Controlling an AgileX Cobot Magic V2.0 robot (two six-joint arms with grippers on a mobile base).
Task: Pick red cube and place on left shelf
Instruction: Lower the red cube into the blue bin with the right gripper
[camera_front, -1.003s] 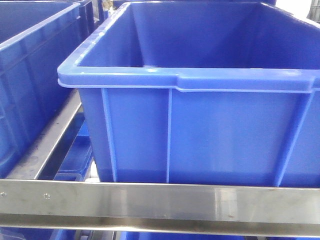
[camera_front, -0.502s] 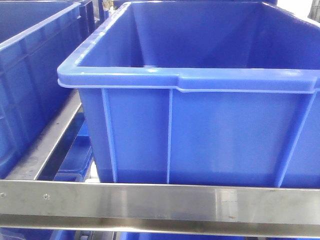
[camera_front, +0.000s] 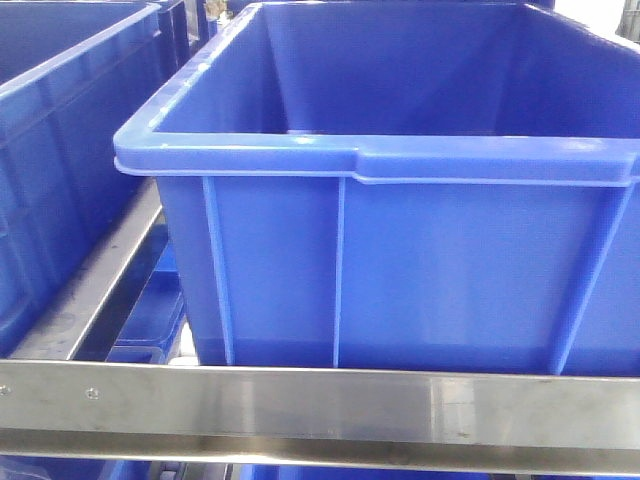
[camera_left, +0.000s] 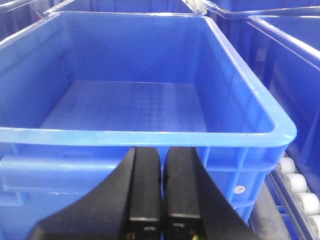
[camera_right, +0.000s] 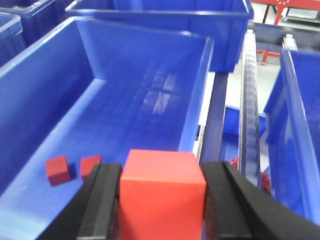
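One red cube (camera_right: 162, 200) in R gripper (camera_right: 161, 170)

R fingers (camera_right: 105, 200) clamped cube above blue crate (camera_right: 50, 90) w/ two smaller red cubes (camera_right: 56, 170) on its floor; L gripper (camera_left: 162, 185) was pinched together, nothing btwn, facing second crate (camera_left: 150, 137); left shelf (camera_front: 300, 400) steel rail crossed front view.

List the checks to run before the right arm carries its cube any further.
1. Red cube clamped between the fingers of the right gripper: ok.
2. Two loose red cubes lie on the floor of the crate below, apart from the held one: ok.
3. Left gripper shut with nothing in it: ok.
4. Crate facing the left gripper shows a bare floor: ok.
5. Which crate is the drop-off: cannot tell.
6. Clearance over the crate rims along the way: cannot tell.
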